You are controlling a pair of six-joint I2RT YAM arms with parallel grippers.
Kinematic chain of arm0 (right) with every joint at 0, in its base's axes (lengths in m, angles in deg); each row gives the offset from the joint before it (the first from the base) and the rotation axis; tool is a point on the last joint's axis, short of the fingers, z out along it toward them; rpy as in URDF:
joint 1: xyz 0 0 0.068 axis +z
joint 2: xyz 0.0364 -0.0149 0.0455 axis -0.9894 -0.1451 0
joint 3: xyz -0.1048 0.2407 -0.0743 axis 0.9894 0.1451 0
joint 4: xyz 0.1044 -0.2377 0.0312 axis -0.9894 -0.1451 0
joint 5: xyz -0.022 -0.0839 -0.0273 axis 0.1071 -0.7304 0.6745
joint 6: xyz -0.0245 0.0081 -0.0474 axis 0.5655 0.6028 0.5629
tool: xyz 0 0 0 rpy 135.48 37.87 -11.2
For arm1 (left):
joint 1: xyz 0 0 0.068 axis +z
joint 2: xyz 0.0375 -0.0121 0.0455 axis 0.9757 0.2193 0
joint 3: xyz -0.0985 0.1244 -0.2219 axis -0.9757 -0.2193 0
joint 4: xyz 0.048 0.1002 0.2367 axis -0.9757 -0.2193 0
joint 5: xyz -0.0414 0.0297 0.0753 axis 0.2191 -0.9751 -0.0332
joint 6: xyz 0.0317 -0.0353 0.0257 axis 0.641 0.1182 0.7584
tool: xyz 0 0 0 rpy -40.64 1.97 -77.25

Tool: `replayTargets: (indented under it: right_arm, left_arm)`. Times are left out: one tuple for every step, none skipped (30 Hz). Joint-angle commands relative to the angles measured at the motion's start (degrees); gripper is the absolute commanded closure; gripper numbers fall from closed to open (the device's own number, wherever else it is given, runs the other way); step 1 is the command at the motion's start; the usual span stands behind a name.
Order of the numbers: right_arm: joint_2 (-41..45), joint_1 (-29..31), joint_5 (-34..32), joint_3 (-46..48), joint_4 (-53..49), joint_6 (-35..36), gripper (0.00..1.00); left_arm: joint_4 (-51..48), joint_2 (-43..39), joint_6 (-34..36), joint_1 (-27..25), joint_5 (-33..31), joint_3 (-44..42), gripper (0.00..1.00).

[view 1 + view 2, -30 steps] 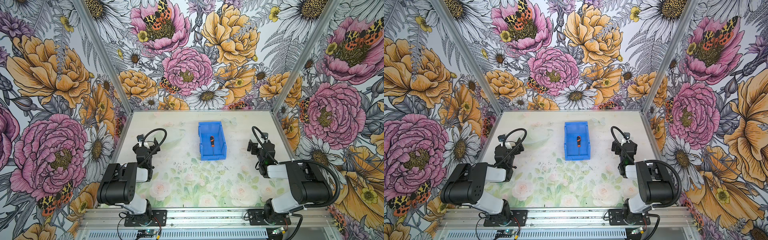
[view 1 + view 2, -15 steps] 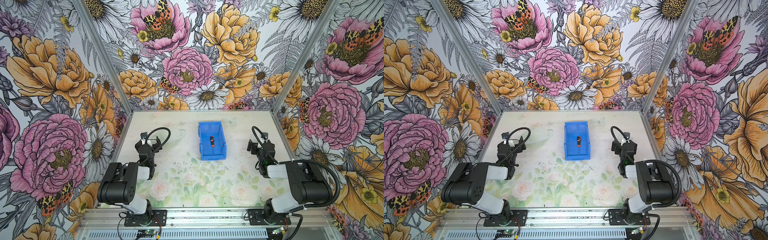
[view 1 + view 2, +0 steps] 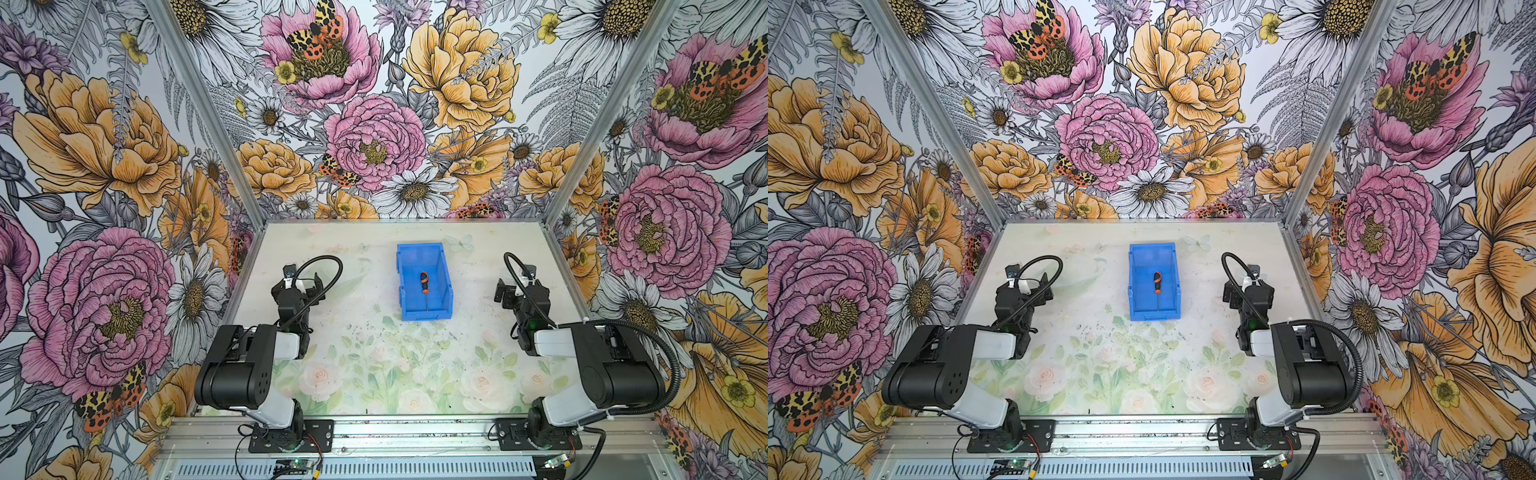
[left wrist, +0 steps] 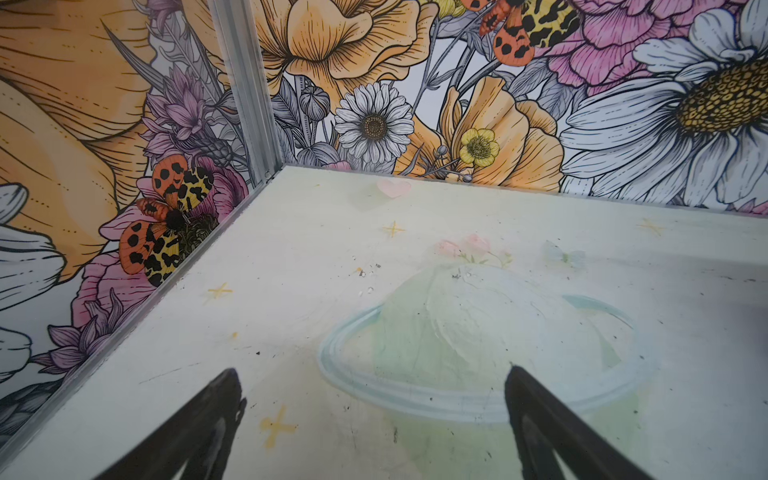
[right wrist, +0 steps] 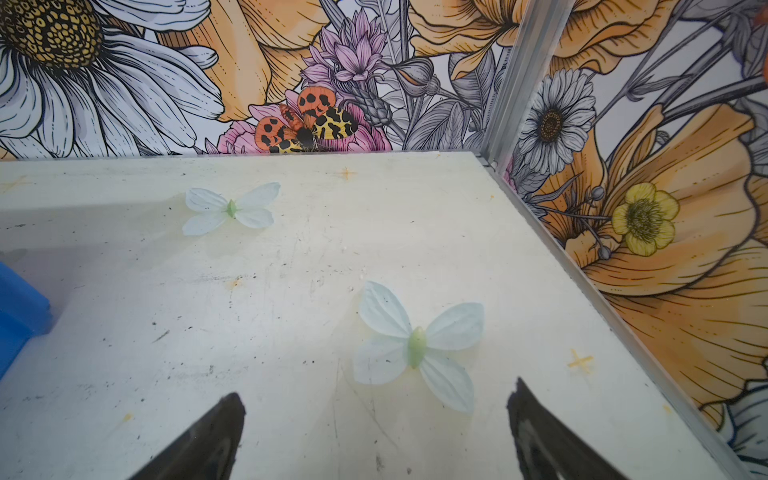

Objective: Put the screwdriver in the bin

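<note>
The screwdriver [image 3: 424, 284] [image 3: 1158, 284], orange-and-black handle and thin metal shaft, lies lengthwise on the floor of the blue bin [image 3: 405, 286] [image 3: 1134, 291] in both top views. The bin stands mid-table toward the back. My left gripper [image 3: 300, 279] [image 3: 1026, 283] [image 4: 372, 374] is folded back at the left, well away from the bin, open and empty. My right gripper [image 3: 508, 291] [image 3: 1234, 293] [image 5: 374, 395] is folded back at the right, open and empty. A corner of the bin [image 5: 16, 316] shows at the edge of the right wrist view.
Floral-printed walls enclose the table on three sides with metal corner posts [image 3: 582, 158]. The tabletop [image 3: 374, 353] bears printed flowers, butterflies and scuff marks. Both arm bases are bolted to the front rail [image 3: 415, 432].
The left gripper has drifted a little farther back and to the right along the left side. The right arm, bin and screwdriver have not moved.
</note>
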Motion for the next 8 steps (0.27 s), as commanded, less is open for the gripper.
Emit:
replayTargets:
  right_arm:
    - [0.0, -0.3, 0.7, -1.1, 2.4, -0.3, 0.00]
    - [0.0, -0.3, 0.7, -1.1, 2.3, -0.3, 0.01]
    - [0.0, -0.3, 0.6, -1.1, 2.3, -0.3, 0.01]
    - [-0.1, -0.3, 0.7, -1.1, 2.3, -0.3, 0.00]
    - [-0.1, -0.2, 0.7, -1.1, 2.3, -0.4, 0.01]
    - [-0.1, -0.2, 0.7, -1.1, 2.4, -0.3, 0.00]
    - [-0.1, -0.3, 0.6, -1.1, 2.4, -0.3, 0.00]
    - [-0.1, -0.3, 0.6, -1.1, 2.4, -0.3, 0.01]
  left_arm:
    - [-0.3, 0.1, 0.4, 0.6, 2.7, 1.1, 0.01]
    - [-0.5, 0.1, 0.3, 0.8, 3.1, 1.1, 0.02]
    - [-0.4, 0.1, 0.3, 0.8, 3.1, 1.1, 0.01]
    - [-0.4, 0.1, 0.4, 0.8, 3.0, 1.1, 0.01]
    - [-0.4, 0.1, 0.4, 0.8, 3.0, 1.1, 0.01]
    - [-0.4, 0.1, 0.3, 0.8, 3.0, 1.1, 0.01]
    - [-0.4, 0.1, 0.4, 0.8, 3.0, 1.1, 0.02]
    - [-0.4, 0.1, 0.4, 0.8, 3.0, 1.1, 0.01]
